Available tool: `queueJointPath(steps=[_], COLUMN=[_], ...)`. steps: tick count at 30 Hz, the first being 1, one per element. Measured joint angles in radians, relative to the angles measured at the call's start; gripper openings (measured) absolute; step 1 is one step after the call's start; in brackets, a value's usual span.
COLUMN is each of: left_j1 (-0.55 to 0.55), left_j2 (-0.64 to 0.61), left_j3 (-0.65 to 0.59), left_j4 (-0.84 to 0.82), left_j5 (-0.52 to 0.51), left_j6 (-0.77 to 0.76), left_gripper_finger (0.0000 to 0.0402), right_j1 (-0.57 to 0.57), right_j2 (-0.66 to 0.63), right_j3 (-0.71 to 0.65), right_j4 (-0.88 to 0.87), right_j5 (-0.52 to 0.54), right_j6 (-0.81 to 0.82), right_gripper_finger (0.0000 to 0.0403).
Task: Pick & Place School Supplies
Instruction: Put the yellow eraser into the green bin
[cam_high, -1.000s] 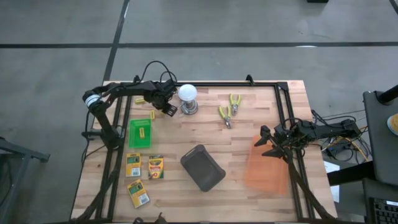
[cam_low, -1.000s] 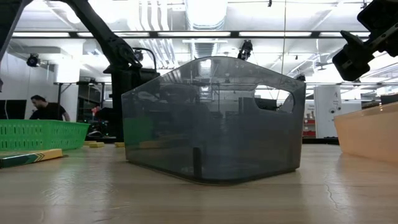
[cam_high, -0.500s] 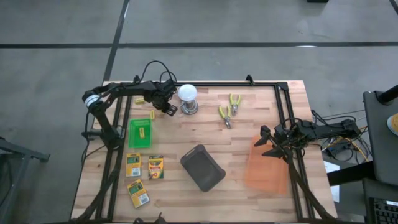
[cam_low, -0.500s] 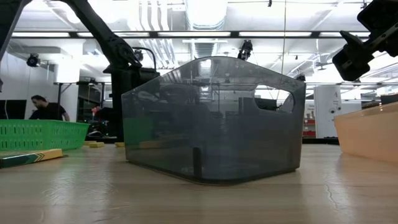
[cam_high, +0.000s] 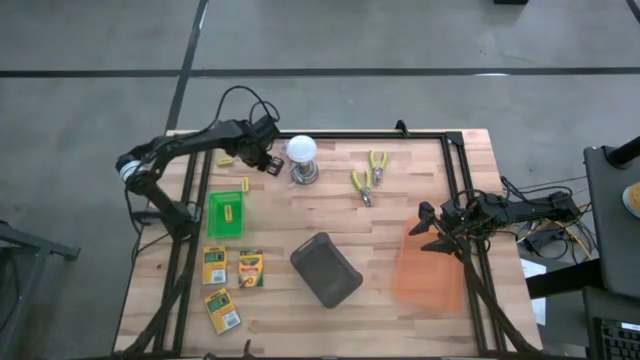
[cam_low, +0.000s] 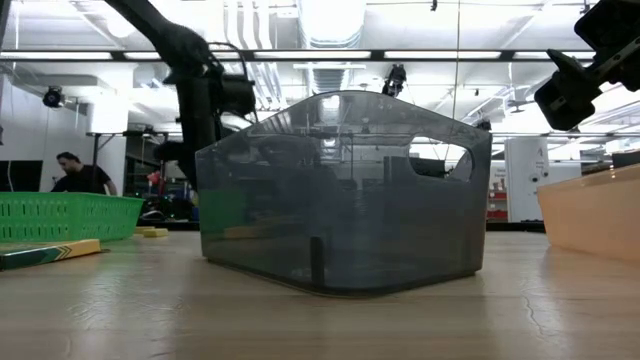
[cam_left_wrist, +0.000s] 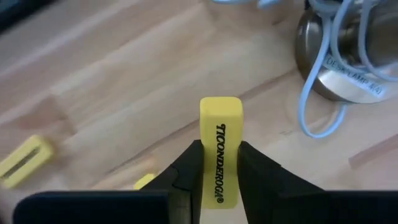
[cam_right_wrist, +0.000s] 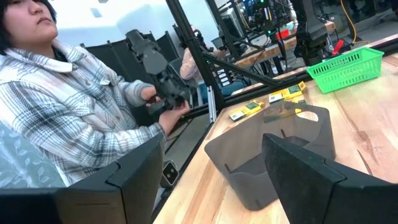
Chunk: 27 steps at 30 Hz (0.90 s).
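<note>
At 7 o'clock on the surface (cam_high: 400, 180), nearest the front edge: three crayon boxes (cam_high: 223, 310), two side by side and one closer to the edge.
Just beyond them, green basket (cam_high: 226, 214) with one yellow piece (cam_high: 229, 211) inside it.
Centre-front, around 6 o'clock: dark grey bin (cam_high: 326, 269), tipped at an angle to the edge; contents can't be told, nothing obvious through the wall in the low view.
At 4 o'clock: orange bin (cam_high: 429, 265) at the right edge, contents can't be told.
Right hand (cam_high: 427, 230) sits over that bin's far-left corner, fingers spread wide, holding nothing.

Far side, 11 o'clock: left hand (cam_left_wrist: 217, 168) is raised off the wood, fingers pinched narrow on one yellow eraser (cam_left_wrist: 220, 143) printed TICONDEROGA, standing up between them.
Loose yellow pieces on the wood near it: one just left of the hand (cam_high: 226, 158), one nearer the basket (cam_high: 245, 184). So four yellow pieces counted, including the held one and the one in the basket.
Just right of the left hand, 12 o'clock: one white bulb on a metal base (cam_high: 303, 158), cable running to it.
Further right at 1 o'clock: two yellow-handled pliers (cam_high: 368, 177), touching.
Beyond the surface, the right wrist view shows a person in a plaid shirt (cam_right_wrist: 68, 118) holding a dark controller.
</note>
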Motion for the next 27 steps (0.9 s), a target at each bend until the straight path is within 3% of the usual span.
queueJointPath(steps=[12,27], left_j1=[-0.002,-0.032], left_j2=[-0.15,-0.339], left_j3=[0.096,0.073], left_j4=[-0.253,-0.616], left_j5=[-0.043,-0.087], left_j6=[-0.139,-0.561], left_gripper_finger=[0.008,0.0081], right_j1=[0.0,0.0], right_j2=[0.0,0.0], right_j3=[0.0,0.0], right_j4=[0.0,0.0], right_j5=[0.0,0.0], right_j6=[0.0,0.0], right_gripper_finger=[0.0259,0.0266])
